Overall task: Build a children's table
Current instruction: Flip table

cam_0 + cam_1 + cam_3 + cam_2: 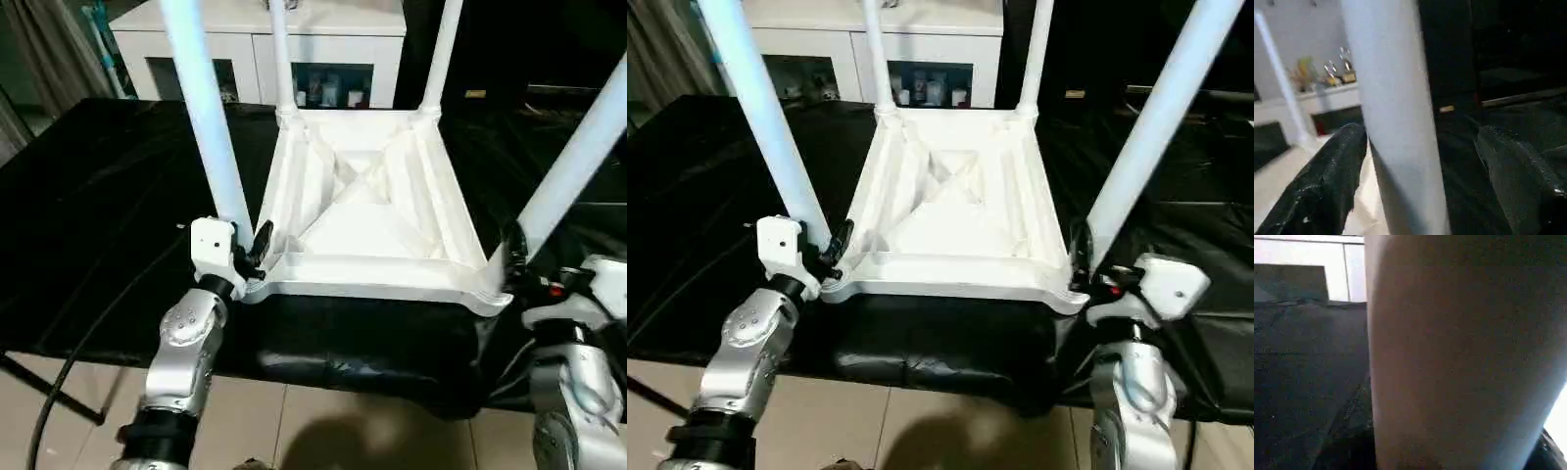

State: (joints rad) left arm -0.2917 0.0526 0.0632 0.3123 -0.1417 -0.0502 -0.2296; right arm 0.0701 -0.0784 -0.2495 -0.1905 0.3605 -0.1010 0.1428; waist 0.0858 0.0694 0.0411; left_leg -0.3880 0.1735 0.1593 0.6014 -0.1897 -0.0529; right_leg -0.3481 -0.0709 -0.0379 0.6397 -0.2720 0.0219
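Left eye view: the children's table is lying upside down on the black-covered bench [108, 196], its tabletop [362, 220] showing the ribbed underside.
Legs: four white legs are standing up from the corner sockets; the near left leg [208, 113] and near right leg [573, 162] are rising past the picture's top edge, and the two far legs [281, 54] are standing at the back corners.
Tabletop position: its near edge is sitting close to the bench's front edge, between the two silver forearms.
Left tool [253, 253]: it is sitting at the base of the near left leg, by the near left corner socket; its black fingers are partly hidden, so I cannot tell whether they are closed on the leg.
Left wrist view: the leg [1459, 362] is looming very close to the camera.
Right tool [1420, 161]: in the right wrist view its two black fingers [1327, 181] are spread wide; one is lying against the near right leg, the other is standing well apart from it.
Background: a white cabinet [255, 49] with glass doors is standing behind the bench.
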